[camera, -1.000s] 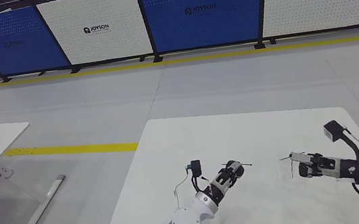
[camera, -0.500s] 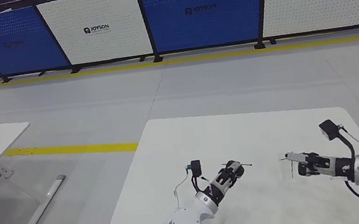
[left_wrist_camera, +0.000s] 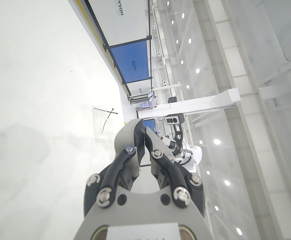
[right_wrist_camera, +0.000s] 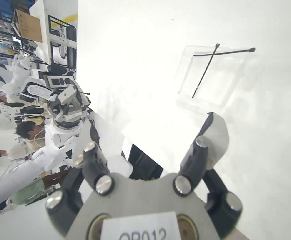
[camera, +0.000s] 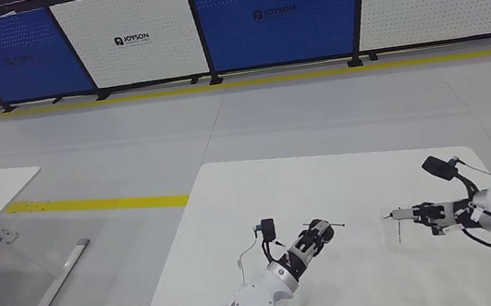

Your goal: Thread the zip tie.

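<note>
Zip ties (right_wrist_camera: 204,72) look thin, light and bendy, so grab near the head; left jaws pinch a tie (right_wrist_camera: 84,92), right jaws are apart.

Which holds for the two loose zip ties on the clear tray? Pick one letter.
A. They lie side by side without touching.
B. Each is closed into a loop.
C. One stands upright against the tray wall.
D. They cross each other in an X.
D: in the right wrist view the zip ties lie flat and straight on the clear tray, one laid across the other near the head end of just one.
</note>
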`<act>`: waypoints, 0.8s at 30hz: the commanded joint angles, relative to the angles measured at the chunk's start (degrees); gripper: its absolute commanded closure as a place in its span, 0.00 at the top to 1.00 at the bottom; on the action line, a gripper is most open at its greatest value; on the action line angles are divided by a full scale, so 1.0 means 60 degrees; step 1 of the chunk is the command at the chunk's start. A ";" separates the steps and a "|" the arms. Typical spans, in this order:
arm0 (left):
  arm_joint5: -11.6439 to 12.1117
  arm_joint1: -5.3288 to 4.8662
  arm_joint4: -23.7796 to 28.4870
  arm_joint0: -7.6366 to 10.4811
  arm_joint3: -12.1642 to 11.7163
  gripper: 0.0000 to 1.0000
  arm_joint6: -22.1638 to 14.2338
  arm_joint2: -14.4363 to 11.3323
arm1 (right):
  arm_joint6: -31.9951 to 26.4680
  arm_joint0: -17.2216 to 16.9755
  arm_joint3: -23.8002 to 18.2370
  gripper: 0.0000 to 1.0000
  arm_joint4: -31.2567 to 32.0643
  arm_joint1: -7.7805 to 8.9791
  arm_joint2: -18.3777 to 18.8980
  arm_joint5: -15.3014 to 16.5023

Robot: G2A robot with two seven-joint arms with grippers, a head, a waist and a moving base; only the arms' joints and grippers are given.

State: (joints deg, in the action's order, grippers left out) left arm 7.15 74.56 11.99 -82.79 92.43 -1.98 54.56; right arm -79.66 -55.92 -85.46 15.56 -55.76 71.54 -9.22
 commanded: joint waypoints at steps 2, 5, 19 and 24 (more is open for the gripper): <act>0.0000 0.0000 0.0000 0.0000 0.0000 0.00 0.0000 0.0000 | 0.0003 0.0250 0.0392 1.00 -0.0163 -0.0027 -0.0392 -0.0029; 0.0000 0.0000 0.0000 0.0000 0.0000 0.00 0.0000 0.0000 | 0.0003 0.0250 0.0392 1.00 -0.0163 -0.0027 -0.0392 -0.0029; 0.0000 0.0000 0.0000 0.0000 0.0000 0.00 0.0000 0.0000 | 0.0952 0.0241 0.0786 1.00 0.0292 -0.0105 -0.0833 -0.0679; 0.0000 0.0000 0.0000 0.0000 0.0000 0.00 0.0000 0.0000 | 0.0751 0.0999 0.1835 1.00 -0.0266 -0.0261 -0.1205 -0.0309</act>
State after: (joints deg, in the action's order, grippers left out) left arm 7.15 74.56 11.99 -82.79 92.43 -1.98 54.56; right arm -74.79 -50.16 -74.74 14.24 -57.30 64.38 -11.26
